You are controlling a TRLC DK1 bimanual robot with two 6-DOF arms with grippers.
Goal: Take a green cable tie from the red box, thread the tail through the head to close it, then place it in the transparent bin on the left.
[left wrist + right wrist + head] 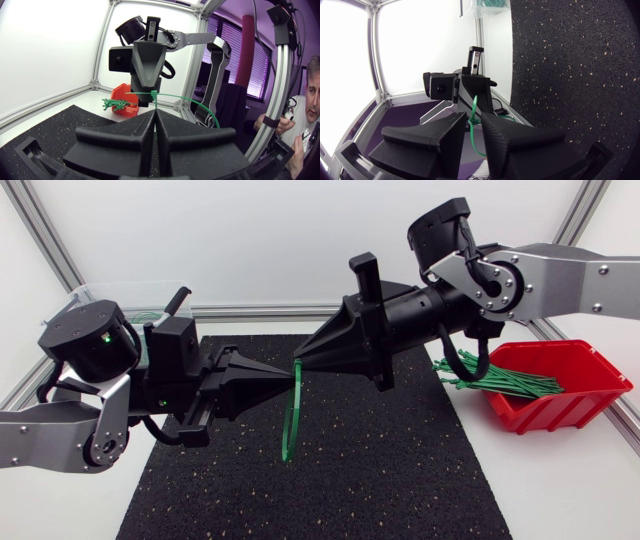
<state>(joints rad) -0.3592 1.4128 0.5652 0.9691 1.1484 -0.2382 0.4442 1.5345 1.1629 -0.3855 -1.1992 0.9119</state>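
Left hand (pixel 288 376) and right hand (pixel 300 363) meet tip to tip above black speckled mat (pixel 400 480), both clamped on looped green cable tie (pixel 290 420). Red plastic box (pixel 570 408) sits under right arm.

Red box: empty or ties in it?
Not empty: a bundle of green cable ties lies in the red box, ends sticking out over its rim.

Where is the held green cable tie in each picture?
Head view: the green cable tie hangs mid-table, over the black mat.
Left wrist view: tie just ahead of the left gripper.
Right wrist view: tie between the right gripper fingers.
Shared landmark: the black mat.
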